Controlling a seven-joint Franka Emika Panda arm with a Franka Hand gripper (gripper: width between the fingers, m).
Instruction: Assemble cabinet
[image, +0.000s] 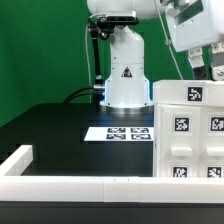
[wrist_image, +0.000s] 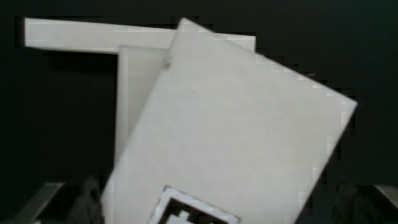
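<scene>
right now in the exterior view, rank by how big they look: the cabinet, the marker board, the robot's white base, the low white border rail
1. Cabinet: largest, though it sits nearer the camera than the base and runs off the frame, which inflates it.
2. Robot's white base.
3. Low white border rail: long but thin, so its place against the base is unsure.
4. Marker board: smallest.

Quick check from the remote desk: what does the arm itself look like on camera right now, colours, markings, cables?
The arm is glossy white. Its base carries a black triangular warning mark and a blue glow at the foot. A dark cable trails from the base. The gripper looks grey and white, but it is blurred.
</scene>
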